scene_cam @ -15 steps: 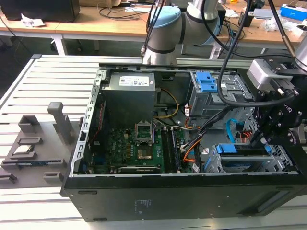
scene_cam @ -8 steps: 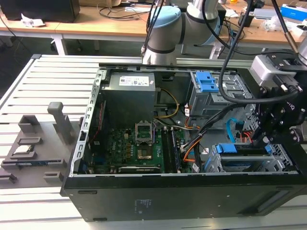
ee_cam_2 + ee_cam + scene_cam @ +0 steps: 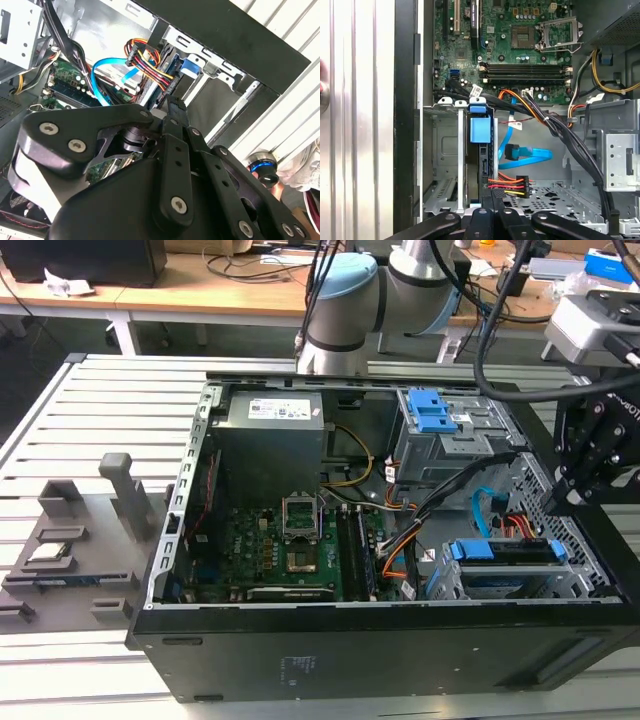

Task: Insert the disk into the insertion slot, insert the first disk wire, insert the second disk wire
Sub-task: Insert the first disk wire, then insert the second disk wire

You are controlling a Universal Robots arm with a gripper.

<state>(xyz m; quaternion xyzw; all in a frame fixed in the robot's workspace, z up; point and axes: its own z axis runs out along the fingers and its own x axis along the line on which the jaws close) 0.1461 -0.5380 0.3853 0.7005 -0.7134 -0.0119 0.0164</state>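
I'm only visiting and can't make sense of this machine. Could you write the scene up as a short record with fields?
Place: computer case, open, on a slatted table
Tool: gripper hangs near the insertion slot, at the exterior view's right
Drive: disk sits inside the insertion slot
Wire one: first disk wire, red and orange, plug beside the disk
Wire two: second disk wire, light blue, plug looks apart from the disk

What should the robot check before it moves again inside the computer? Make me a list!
1. Black disk with blue tab inside the boxy silver perforated cage: ok.
2. Thin red and orange wire bundle, dark plug seated: cannot tell.
3. Flat light blue cable, plug in the disk: not ok, looks apart.
4. Black gripper close to the cage: ok.
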